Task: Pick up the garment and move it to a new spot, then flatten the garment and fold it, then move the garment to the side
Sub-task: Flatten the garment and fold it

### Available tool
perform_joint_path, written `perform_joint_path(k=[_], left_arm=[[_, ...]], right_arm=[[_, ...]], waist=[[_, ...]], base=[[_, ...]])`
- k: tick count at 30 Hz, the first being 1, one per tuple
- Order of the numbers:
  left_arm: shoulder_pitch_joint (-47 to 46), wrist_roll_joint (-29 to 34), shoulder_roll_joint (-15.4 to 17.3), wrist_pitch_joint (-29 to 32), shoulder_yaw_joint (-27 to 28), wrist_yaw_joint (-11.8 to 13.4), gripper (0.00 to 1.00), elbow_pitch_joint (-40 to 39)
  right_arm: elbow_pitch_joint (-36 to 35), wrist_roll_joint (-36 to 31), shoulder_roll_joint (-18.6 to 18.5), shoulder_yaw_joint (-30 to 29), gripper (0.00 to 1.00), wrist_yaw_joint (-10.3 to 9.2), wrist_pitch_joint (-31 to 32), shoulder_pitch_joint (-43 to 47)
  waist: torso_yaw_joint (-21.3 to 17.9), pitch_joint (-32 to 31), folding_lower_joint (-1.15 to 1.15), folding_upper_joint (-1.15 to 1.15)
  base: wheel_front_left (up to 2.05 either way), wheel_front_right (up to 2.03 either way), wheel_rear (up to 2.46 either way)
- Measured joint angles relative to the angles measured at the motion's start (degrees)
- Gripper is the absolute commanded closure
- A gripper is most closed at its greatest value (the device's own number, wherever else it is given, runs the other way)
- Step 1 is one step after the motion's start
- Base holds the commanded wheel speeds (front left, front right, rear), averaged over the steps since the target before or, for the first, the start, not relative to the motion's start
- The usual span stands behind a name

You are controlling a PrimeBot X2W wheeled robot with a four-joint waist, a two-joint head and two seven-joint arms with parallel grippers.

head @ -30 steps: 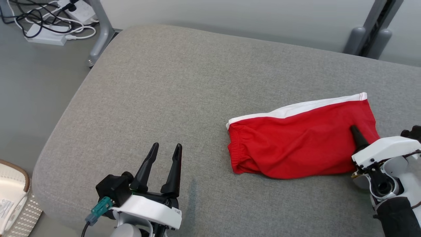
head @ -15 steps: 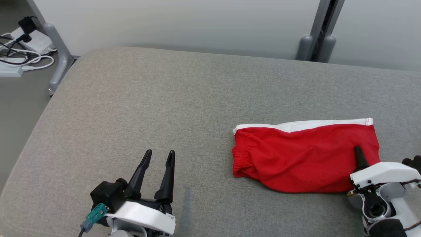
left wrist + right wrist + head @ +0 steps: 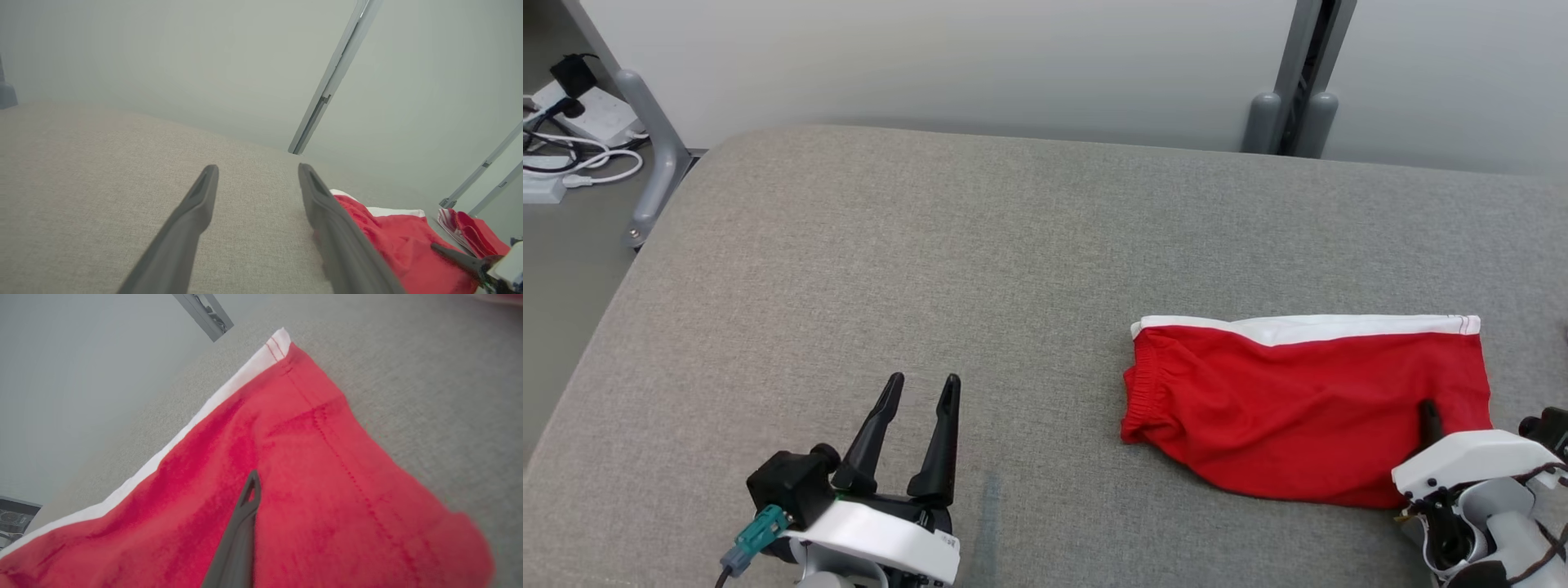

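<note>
— Two claws on your screens. What's furthest left?

— In my head view, a white power strip (image 3: 582,114) with cables lies on the floor at the far left, with a grey metal leg (image 3: 645,155) just beside it. Then comes the grey cushion (image 3: 931,245), which carries everything else. My left claw (image 3: 925,380) sits low near the cushion's front edge. Its fingers stand apart with nothing between them, and they point away from me over bare fabric.

— Where is the garment?

— The garment (image 3: 1298,408) lies on the right half of the cushion, well apart from the left claw. It is red and folded, and it lies fairly flat. The gathered waistband is at its left end, and a white stripe runs along its far edge.

— And the right claw?

— My right claw (image 3: 1427,408) comes in at the lower right. Its fingers are pressed together, and the tip lies on the red cloth near the garment's right end. Some of the cloth is pinched between them.
</note>
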Motion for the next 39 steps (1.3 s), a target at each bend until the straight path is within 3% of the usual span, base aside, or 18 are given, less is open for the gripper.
perform_joint_path(k=[7,16,28,38,39], left_arm=[[-0.06,-0.3,0.03,0.0,0.59,0.01,0.0,0.13],[0.83,-5.16,0.02,-0.01,0.92,0.03,0.0,0.14],[1.12,-5.13,0.01,-0.01,0.84,0.05,0.0,0.49],[1.26,-5.23,0.02,-0.01,0.89,0.23,0.0,0.53],[1.26,-5.23,0.02,-0.01,0.9,0.23,0.0,0.53]], right_arm=[[-0.26,-5.24,0.29,2.05,1.0,0.0,-3.34,-2.05],[-11.1,-7.65,2.31,10.77,1.0,0.0,-5.21,-0.47],[-22.17,-3.58,2.76,23.99,1.0,0.0,-4.45,5.83],[-22.27,-3.69,2.83,27.7,1.0,0.0,-3.83,7.33],[-22.15,-3.9,2.82,27.77,0.62,0.0,-3.85,7.33]], waist=[[1.3,-0.54,0.0,0.0],[2.33,-1.79,0.0,0.0],[3.71,-2.27,0.0,0.0],[4.49,-1.86,0.0,0.0],[4.51,-1.85,0.0,0.0]], base=[[0.0,0.0,0.0],[0.0,0.0,0.0],[0.0,0.0,0.0],[0.0,0.0,0.0],[0.0,0.0,0.0]])
